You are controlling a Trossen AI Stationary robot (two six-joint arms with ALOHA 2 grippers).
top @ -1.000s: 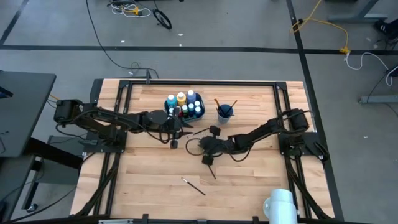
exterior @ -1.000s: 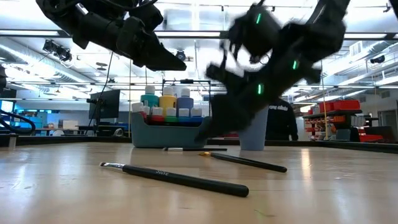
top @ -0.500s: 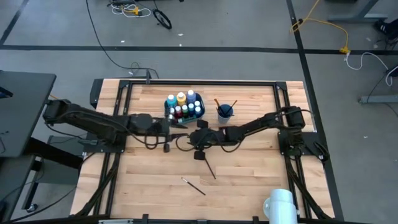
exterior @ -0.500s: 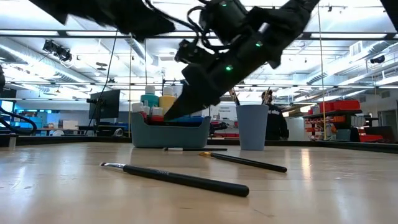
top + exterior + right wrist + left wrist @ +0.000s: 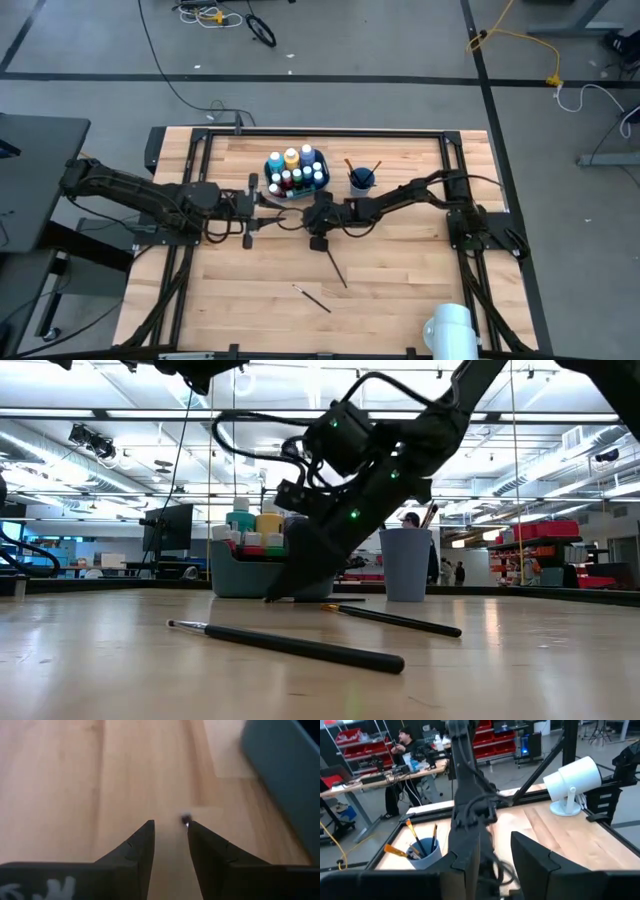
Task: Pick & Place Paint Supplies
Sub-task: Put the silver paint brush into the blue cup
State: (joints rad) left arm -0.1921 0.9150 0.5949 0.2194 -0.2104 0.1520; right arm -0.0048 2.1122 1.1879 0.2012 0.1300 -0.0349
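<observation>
Paintbrush tip (image 5: 185, 820) barely shows beyond right claw (image 5: 170, 837), parted, by teal bin (image 5: 285, 785).
We see left claw (image 5: 495, 855) released; front surface (image 5: 400, 290) open.

Teal bin (image 5: 272, 574), far centre: bottles (image 5: 297, 170) in blue, yellow, red, white caps. Blue cup (image 5: 361, 180) to its right. Brushes (image 5: 290, 646) dark-handled. Table (image 5: 400, 290) light wood planks. Arms black, green LEDs.

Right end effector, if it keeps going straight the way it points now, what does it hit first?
Probably the wooden tabletop. The right end effector, open, points steeply down at bare boards beside the teal plastic bin; a thin dark paintbrush tip lies just ahead, though depth is unclear.
</observation>
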